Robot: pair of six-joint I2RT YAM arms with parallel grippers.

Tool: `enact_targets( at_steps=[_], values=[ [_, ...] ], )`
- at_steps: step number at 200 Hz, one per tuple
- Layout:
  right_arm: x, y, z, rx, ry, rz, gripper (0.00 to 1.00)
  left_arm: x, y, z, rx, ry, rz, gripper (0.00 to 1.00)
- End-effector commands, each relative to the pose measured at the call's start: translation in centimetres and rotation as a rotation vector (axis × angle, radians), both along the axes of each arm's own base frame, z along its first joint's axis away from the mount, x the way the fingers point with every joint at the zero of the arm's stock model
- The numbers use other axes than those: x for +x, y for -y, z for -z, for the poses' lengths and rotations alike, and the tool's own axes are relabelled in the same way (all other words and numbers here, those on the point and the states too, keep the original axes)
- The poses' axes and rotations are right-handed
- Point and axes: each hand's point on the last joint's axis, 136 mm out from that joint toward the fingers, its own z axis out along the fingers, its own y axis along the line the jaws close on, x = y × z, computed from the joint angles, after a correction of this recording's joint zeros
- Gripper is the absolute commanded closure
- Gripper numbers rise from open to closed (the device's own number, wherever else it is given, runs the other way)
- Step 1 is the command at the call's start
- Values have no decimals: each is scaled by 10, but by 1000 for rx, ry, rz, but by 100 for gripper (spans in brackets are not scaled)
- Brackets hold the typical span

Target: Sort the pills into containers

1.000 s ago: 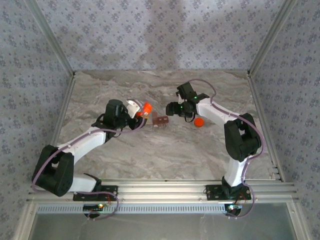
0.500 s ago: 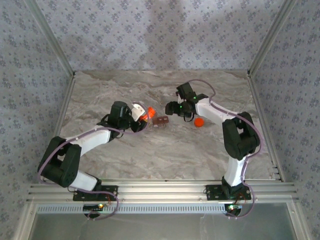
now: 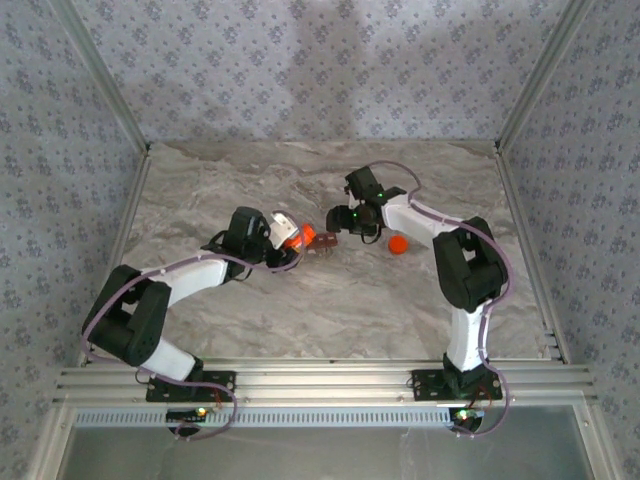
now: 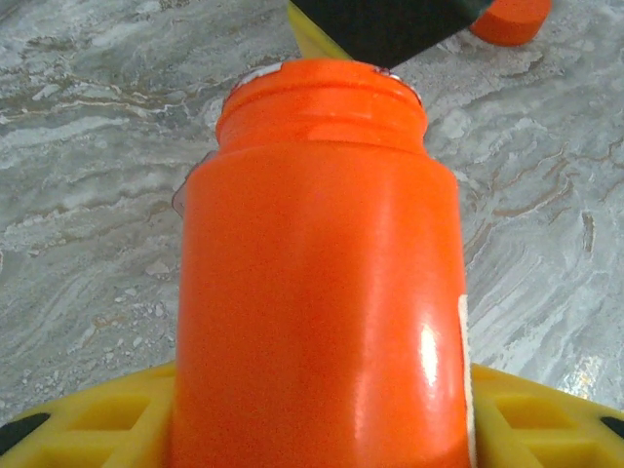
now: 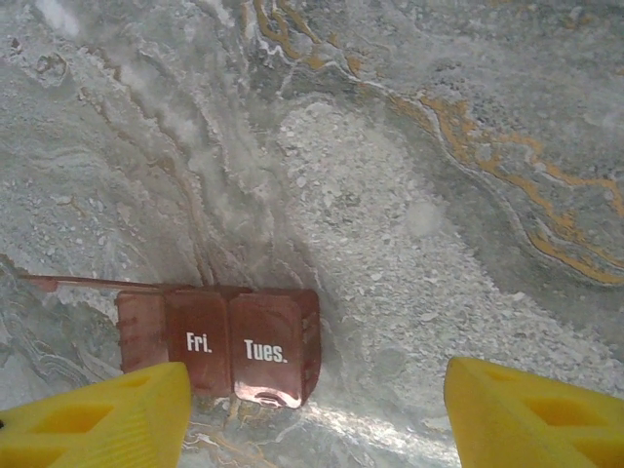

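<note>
While the left arm has swung inward over the last second, the top view shows its hand [image 3: 284, 238] carrying the orange bottle [image 3: 298, 237] across the worktop [image 3: 300, 320]. The bottle is held tilted above the worktop, and its open mouth is now just beside the left end of the containers [image 3: 323, 241], a small dark reddish strip at mid-worktop. The right hand [image 3: 337, 222] has drifted slightly left and hovers just behind the strip. An orange cap [image 3: 398, 244] lies apart on the right. This likely means tipping pills out comes next; no pill has reached a compartment that can be seen.

The left wrist view adds the grip itself: 2 yellow fingers [image 4: 97, 419] are clenched on the bottle's lower body, cap off and threaded neck pointing away. The strip is hidden behind the bottle here, and the bottle's contents cannot be seen.

The right wrist view gives what the others lack: lids on the strip printed "Fri." and "Tues.", both apparently closed. The third compartment's state is unclear. That hand's 2 yellow fingers [image 5: 531, 414] stand wide apart, released, grasping nothing, with the strip beside one of them.
</note>
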Motion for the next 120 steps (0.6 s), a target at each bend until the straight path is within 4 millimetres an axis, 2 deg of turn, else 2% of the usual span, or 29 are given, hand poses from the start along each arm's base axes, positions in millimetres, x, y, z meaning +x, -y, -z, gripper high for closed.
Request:
enact_targets(
  at_steps=[1,69,120],
  values=[
    [3,-10,-3,6,-3,-31,31,-6,3,7,1,-26,24,100],
    [6,-16,8,7,-28,-43,37,-5,3,17,20,-66,19,100],
    [2,-19,16,14,-48,-56,42,-2,5,22,30,-103,19,100]
  ],
)
